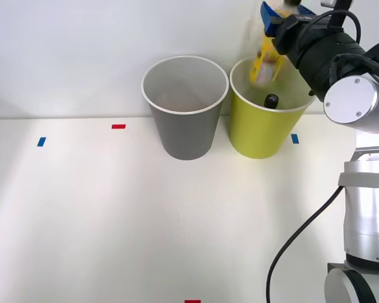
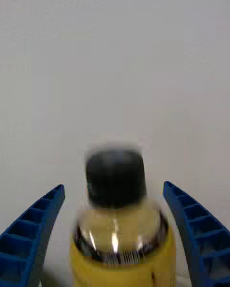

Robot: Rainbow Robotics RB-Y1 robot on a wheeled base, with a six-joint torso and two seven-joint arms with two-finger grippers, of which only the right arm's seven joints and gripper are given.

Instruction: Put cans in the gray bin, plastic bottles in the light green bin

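The gray bin (image 1: 186, 126) and the light green bin (image 1: 258, 134) stand side by side at the back of the table. My right gripper (image 1: 273, 17) hangs above the light green bin's mouth. Just below it, over the bin's opening, a yellow plastic bottle (image 1: 264, 63) shows as a blurred streak. In the wrist view that bottle (image 2: 117, 239), black cap up, sits between my spread blue fingers (image 2: 36, 234) with a gap on each side, so the gripper (image 2: 112, 187) is open. The black cap of another bottle (image 1: 271, 100) pokes up inside the light green bin.
A white wall rises right behind the bins. Small tape marks lie on the white table: blue (image 1: 42, 141), red (image 1: 118, 126), blue (image 1: 295, 138) and red (image 1: 192, 301). My right arm (image 1: 354, 95) and its black cable (image 1: 297, 240) fill the right edge.
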